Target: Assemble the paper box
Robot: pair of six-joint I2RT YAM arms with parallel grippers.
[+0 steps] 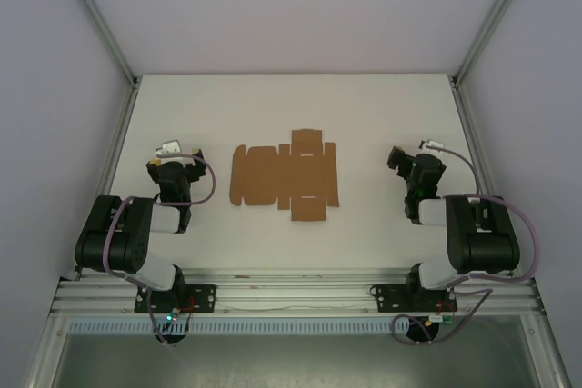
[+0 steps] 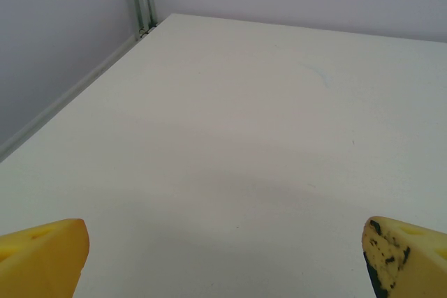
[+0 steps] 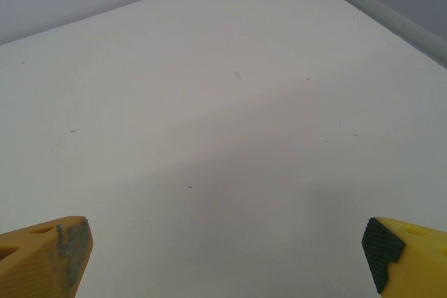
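The paper box [image 1: 284,176] is a flat brown die-cut cardboard sheet with flaps and tabs, lying unfolded at the middle of the white table in the top view. My left gripper [image 1: 173,154] rests to the sheet's left, apart from it, and my right gripper [image 1: 400,159] to its right, also apart. In the left wrist view the left gripper [image 2: 227,259] is open, its yellow fingertips [image 2: 42,256] wide apart over bare table. The right gripper [image 3: 227,259] is open too, yellow fingertips [image 3: 45,256] spread, nothing between them.
The white table [image 1: 291,106] is enclosed by pale walls with aluminium posts at the back corners [image 1: 135,79]. A metal rail [image 1: 291,293] carrying both arm bases runs along the near edge. Wall edges show in the wrist views [image 2: 143,5].
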